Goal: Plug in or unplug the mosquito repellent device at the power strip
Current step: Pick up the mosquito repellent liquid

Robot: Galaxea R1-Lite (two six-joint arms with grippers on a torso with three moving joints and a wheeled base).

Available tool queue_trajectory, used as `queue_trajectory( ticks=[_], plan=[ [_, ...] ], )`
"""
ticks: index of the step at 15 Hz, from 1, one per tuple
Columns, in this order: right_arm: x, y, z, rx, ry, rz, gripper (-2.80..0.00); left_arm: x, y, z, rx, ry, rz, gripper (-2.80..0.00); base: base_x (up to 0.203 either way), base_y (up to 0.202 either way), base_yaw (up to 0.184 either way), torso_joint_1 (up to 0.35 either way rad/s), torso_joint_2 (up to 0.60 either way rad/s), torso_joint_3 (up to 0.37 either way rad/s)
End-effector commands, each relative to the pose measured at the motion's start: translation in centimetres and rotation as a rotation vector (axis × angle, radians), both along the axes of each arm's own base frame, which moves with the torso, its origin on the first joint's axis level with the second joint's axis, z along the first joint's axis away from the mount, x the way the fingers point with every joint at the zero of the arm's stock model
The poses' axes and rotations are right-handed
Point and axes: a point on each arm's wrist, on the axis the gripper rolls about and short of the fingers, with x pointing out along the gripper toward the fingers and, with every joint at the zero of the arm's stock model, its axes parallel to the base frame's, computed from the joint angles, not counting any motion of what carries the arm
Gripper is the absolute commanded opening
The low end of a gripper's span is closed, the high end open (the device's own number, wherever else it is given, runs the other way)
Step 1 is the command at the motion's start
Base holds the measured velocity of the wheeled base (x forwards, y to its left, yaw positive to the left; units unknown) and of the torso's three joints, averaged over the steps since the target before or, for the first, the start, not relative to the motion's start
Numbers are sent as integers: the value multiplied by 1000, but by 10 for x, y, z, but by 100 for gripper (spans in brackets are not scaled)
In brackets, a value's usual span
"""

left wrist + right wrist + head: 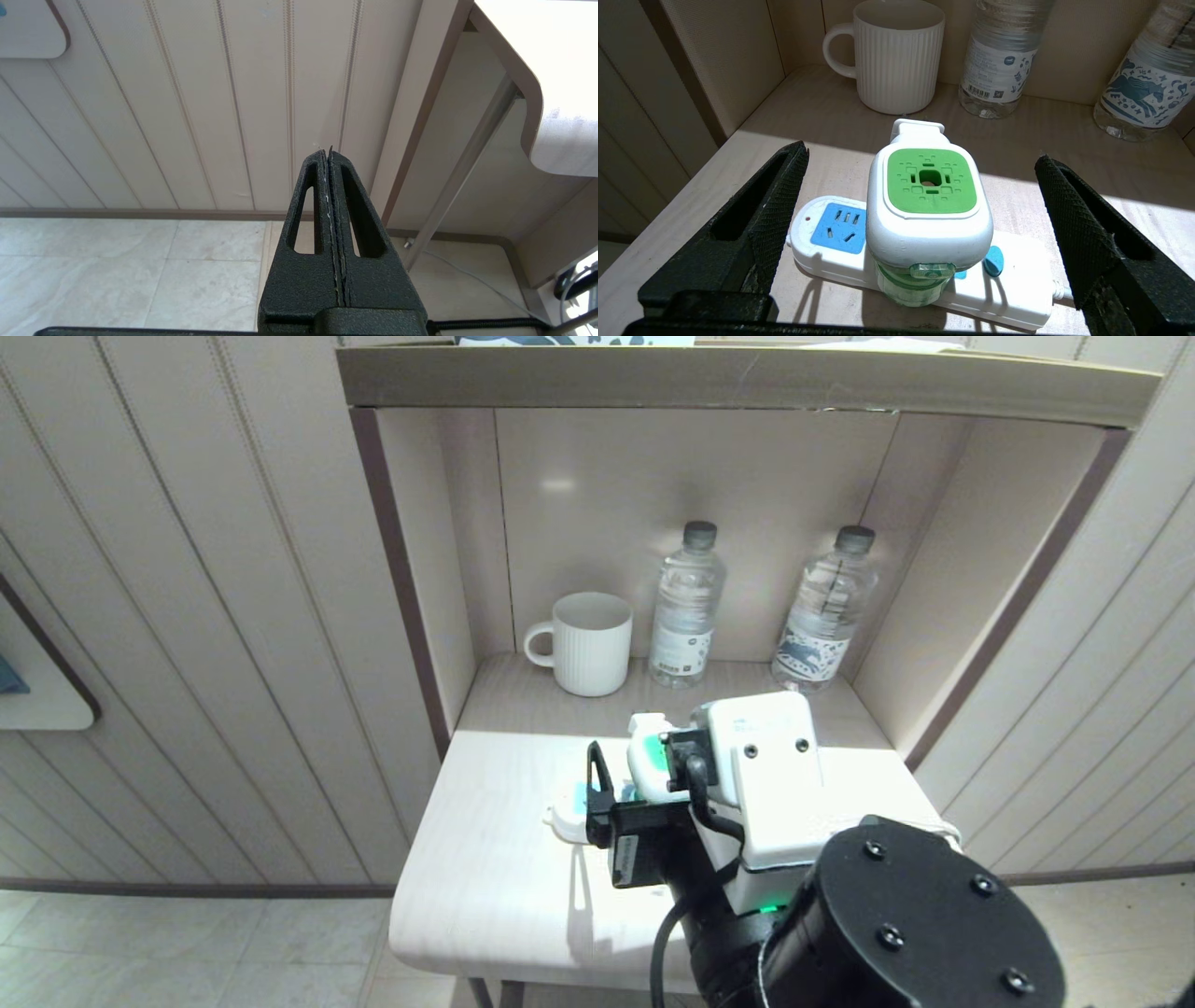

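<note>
Black and wide apart, the two fingers [752,224] of the right pincer [644,770] stand spread on either side of the mosquito repellent device [927,210], touching neither side of it. That device sits upright on the power strip [831,247], its white body and green top facing up, its translucent green bottle hanging over the strip's front edge. One light-blue socket face shows bare beside the device. The strip lies flat on the desk [485,868], around the middle of its sunlit front part, running roughly along the front edge, its thin cord leaving toward the desk's right side. Farther back, in the shaded alcove at the desk's rear, a ribbed white mug [588,642] stands near the left wall, and two clear water bottles [686,607] stand to its right, the second one [826,611] near the rear right corner. Off to the side and low, the left pincer [329,156] hangs over the tiled floor [117,270] beside the desk's leg, its fingers pressed together on nothing
</note>
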Motion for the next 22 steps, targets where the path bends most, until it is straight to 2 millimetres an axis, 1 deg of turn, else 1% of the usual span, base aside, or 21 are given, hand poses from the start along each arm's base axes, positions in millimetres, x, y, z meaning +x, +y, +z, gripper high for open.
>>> queue_trajectory(
  ticks=[1, 4, 10, 22],
  plan=[
    [2, 1, -1, -6, -21, -14, 0, 0, 0, 0, 0, 0, 0, -280, 0, 0, 0, 0, 0, 0],
    [7, 1, -4, -25, -28, -30, 0, 0, 0, 0, 0, 0, 0, -280, 0, 0, 0, 0, 0, 0],
    [8, 3, -9, -76, -43, -11, 0, 0, 0, 0, 0, 1, 0, -280, 0, 0, 0, 0, 0, 0],
    [10, 3, -10, -108, -47, -5, 0, 0, 0, 0, 0, 1, 0, -280, 0, 0, 0, 0, 0, 0]
  ],
)
